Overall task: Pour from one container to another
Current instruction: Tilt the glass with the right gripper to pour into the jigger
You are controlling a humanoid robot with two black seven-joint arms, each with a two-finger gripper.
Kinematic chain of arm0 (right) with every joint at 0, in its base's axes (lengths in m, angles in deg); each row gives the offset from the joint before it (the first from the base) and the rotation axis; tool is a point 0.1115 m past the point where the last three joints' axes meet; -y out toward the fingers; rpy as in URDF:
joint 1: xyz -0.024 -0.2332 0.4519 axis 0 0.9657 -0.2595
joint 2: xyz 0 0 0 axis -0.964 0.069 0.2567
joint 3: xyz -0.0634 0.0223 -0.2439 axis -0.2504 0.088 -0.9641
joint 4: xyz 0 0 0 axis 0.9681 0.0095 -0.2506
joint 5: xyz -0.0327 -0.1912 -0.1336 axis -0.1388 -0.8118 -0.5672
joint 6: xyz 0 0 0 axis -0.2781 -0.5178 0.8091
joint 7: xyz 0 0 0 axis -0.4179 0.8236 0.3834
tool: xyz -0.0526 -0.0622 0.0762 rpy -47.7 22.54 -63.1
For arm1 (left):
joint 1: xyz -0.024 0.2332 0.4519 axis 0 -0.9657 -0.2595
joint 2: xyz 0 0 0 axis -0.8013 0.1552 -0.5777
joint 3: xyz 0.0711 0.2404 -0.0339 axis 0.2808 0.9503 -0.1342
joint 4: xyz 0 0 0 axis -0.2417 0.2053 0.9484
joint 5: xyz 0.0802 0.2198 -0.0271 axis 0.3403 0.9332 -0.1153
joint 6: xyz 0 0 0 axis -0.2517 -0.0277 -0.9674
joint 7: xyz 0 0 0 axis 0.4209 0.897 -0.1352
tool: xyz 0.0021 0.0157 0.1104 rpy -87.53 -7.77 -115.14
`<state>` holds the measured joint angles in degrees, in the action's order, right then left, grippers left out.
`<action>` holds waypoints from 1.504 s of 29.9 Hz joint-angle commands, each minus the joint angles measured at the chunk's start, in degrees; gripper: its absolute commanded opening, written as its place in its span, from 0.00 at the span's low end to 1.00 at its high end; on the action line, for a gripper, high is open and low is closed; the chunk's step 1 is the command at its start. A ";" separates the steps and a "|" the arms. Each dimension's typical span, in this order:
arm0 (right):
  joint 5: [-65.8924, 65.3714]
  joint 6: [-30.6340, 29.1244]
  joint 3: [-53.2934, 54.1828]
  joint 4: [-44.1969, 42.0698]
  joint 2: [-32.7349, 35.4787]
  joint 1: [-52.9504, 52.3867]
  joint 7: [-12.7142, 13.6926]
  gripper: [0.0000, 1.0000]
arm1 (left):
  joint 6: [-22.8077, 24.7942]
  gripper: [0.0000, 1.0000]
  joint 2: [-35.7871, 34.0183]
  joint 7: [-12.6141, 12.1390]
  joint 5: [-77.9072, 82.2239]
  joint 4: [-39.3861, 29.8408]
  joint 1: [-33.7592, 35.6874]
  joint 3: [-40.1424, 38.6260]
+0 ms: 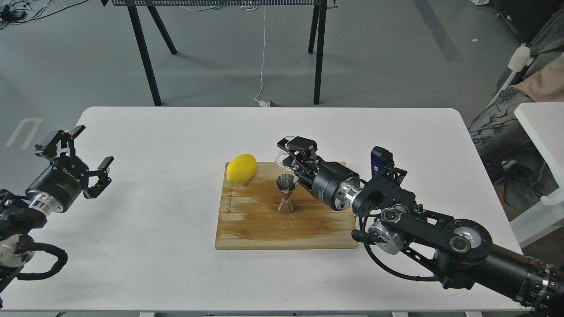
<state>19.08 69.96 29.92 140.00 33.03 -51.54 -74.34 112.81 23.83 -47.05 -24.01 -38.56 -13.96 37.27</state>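
Note:
The shiny steel jigger (pixel 286 194) stands upright near the middle of the wooden cutting board (pixel 255 224). Just above and behind its rim hangs the small clear glass cup (pixel 283 160), tilted, with my right gripper (pixel 294 156) shut on it. The cup's mouth is close over the jigger's top cone. Far off at the table's left edge, my left gripper (pixel 83 157) stands open and holds nothing.
A yellow lemon (pixel 241 168) lies on the board's back left corner. The board sits on a white table (pixel 154 220). Black trestle legs (pixel 145 53) stand on the floor behind, and a second white table (pixel 539 127) is at the right.

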 commanded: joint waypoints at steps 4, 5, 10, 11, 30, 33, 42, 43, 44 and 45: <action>-1.16 0.01 -1.23 -0.61 0.00 -0.17 -0.09 0.37 | 0.00 0.99 -0.06 0.00 0.00 0.00 -0.02 0.00; -1.33 0.01 -1.58 -0.61 0.00 -0.26 -0.09 0.37 | 0.00 0.99 -0.06 0.00 0.00 0.00 -0.02 0.00; -3.26 0.01 -2.64 -0.70 0.00 -0.61 -0.17 0.36 | 0.00 0.99 0.03 0.00 0.00 0.00 -0.02 0.00; -3.27 0.01 -2.73 -0.70 0.00 -0.70 -0.17 0.36 | 0.00 0.99 0.03 0.00 0.00 0.00 -0.02 0.00; -7.22 0.01 -2.90 -1.75 0.17 -1.58 -0.44 0.36 | 0.00 0.99 0.38 0.00 0.00 0.26 -0.02 0.00; -8.27 0.01 -3.69 -1.93 0.17 -1.76 -0.53 0.36 | 0.00 0.99 0.38 0.00 0.00 0.26 -0.02 0.00; -10.82 0.27 -5.54 -2.37 0.44 -2.46 -0.61 0.36 | 0.00 0.99 0.38 0.00 0.00 0.26 -0.02 0.00; -10.83 0.27 -5.54 -2.37 0.44 -2.46 -0.61 0.36 | 0.00 0.99 0.38 0.00 0.00 0.26 -0.02 0.00; -10.83 0.27 -5.54 -2.37 0.44 -2.55 -0.61 0.36 | 0.00 0.99 0.38 0.00 0.00 0.26 -0.02 0.00; -10.91 0.27 -5.54 -2.37 0.44 -2.55 -0.61 0.36 | 0.00 0.99 0.38 0.00 0.00 0.26 -0.02 0.00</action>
<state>8.39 70.22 24.41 137.66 33.47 -54.00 -74.96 112.81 24.21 -47.05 -24.01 -38.30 -13.98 37.27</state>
